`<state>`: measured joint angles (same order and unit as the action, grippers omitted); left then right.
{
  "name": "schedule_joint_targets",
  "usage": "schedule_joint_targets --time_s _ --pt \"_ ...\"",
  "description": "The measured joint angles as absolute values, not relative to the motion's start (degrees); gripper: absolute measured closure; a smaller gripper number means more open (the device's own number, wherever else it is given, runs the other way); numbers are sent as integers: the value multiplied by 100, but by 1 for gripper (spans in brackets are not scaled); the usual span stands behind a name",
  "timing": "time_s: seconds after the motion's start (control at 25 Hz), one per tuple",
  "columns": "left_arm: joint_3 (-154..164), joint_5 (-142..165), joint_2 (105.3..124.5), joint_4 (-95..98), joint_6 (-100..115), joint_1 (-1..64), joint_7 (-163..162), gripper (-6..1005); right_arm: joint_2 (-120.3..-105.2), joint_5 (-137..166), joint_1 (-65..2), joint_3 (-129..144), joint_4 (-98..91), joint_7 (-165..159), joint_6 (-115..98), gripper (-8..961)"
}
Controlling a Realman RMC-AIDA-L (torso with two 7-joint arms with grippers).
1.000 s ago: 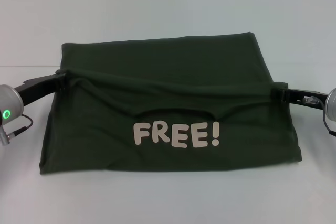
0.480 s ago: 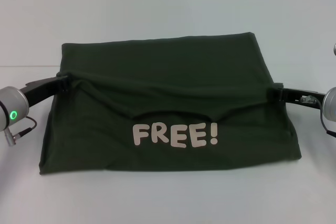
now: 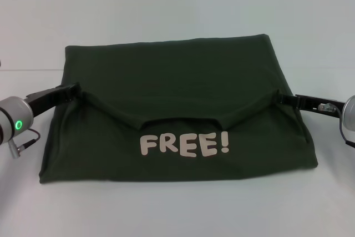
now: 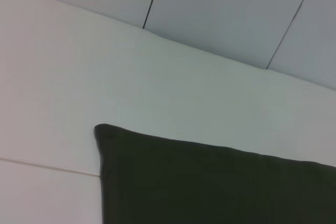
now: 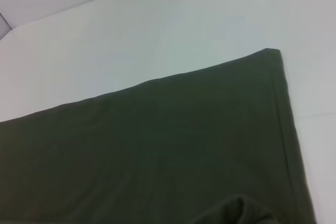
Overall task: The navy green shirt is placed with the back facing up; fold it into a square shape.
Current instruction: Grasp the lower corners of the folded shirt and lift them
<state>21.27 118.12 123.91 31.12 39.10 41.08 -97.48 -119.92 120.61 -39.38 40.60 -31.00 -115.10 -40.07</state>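
The navy green shirt point(image 3: 177, 76) lies across the white table in the head view, doubled over, with a pale "FREE!" print point(image 3: 184, 145) on its near layer. The edge of that near layer runs taut from one side to the other and dips at the collar in the middle. My left gripper point(image 3: 73, 90) is opening at this edge at the shirt's left side. My right gripper point(image 3: 283, 97) is opening at it at the right side. Each wrist view shows only a far corner of the shirt point(image 4: 210, 182) point(image 5: 157, 156), with no fingers in them.
The white table point(image 3: 166, 4) spreads out on every side of the shirt. A faint seam point(image 3: 28, 70) crosses it at the left. Grey wall panels point(image 4: 220, 14) stand behind the table's far edge.
Both grippers have moved down and slightly inward with the shirt's edge. The raised fold between them has sunk flatter onto the layer beneath.
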Motion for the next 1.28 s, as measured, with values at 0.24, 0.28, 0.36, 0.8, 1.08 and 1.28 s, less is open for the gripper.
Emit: schedule_joint_targets --time_s 0.24,0.28,0.36,0.8,1.08,1.28 --pt "2120 11811 12202 3135 4514 3906 -10297 666 -11965 11916 -3750 4004 -3236 -11538 -4291 273" --pt "2121 11817 12144 3129 4701 3868 -10393 619 -11956 11798 -3663 4002 -3310 -11524 -4448 236" --pt "2200 11857 11956 3134 5299 3733 -10803 525 -11951 11590 -3476 4001 -3502 -11503 -4795 161" --pt "3101 12325 10783 3363 7775 3130 -12816 161 -11695 11327 -2738 3999 -4103 -11257 -6919 4" --pt "3231 13034 10789 3511 7846 3324 -12581 162 -11732 11354 -2666 4044 -4035 -10938 -7064 4" --pt "3362 13088 10798 3470 7726 3354 -12607 161 -11750 11381 -2664 4056 -4020 -10897 -7056 5"
